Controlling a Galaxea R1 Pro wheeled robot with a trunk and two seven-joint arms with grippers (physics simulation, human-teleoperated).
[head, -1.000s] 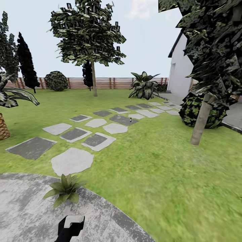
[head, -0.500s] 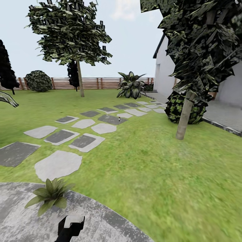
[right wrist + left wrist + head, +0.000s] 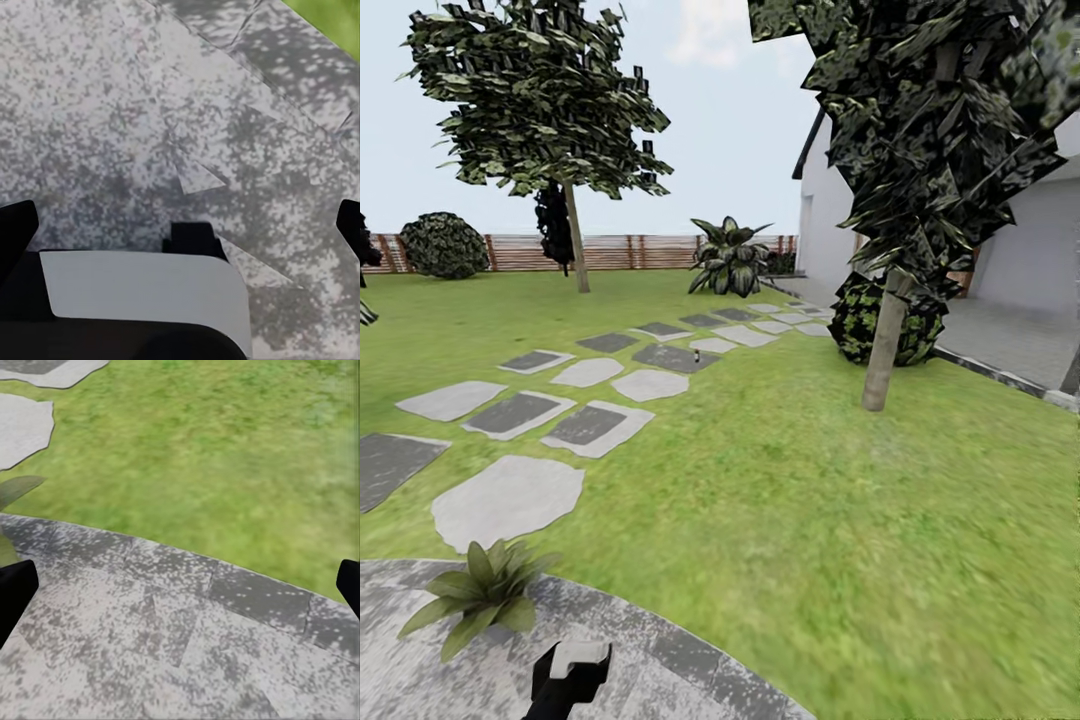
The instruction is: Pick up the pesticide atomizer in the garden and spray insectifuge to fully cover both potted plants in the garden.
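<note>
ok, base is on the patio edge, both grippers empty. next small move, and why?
Probably drive forward along the stepping stones. The pesticide atomizer stands far off on a dark slab, well beyond reach, while the left gripper and right gripper are open over the patio, holding nothing.

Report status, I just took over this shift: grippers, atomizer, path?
Left gripper open, empty; right gripper open, empty, both over the patio. Pesticide atomizer upright on a far stepping stone. Potted plant at patio edge. Lawn route unobstructed.
</note>
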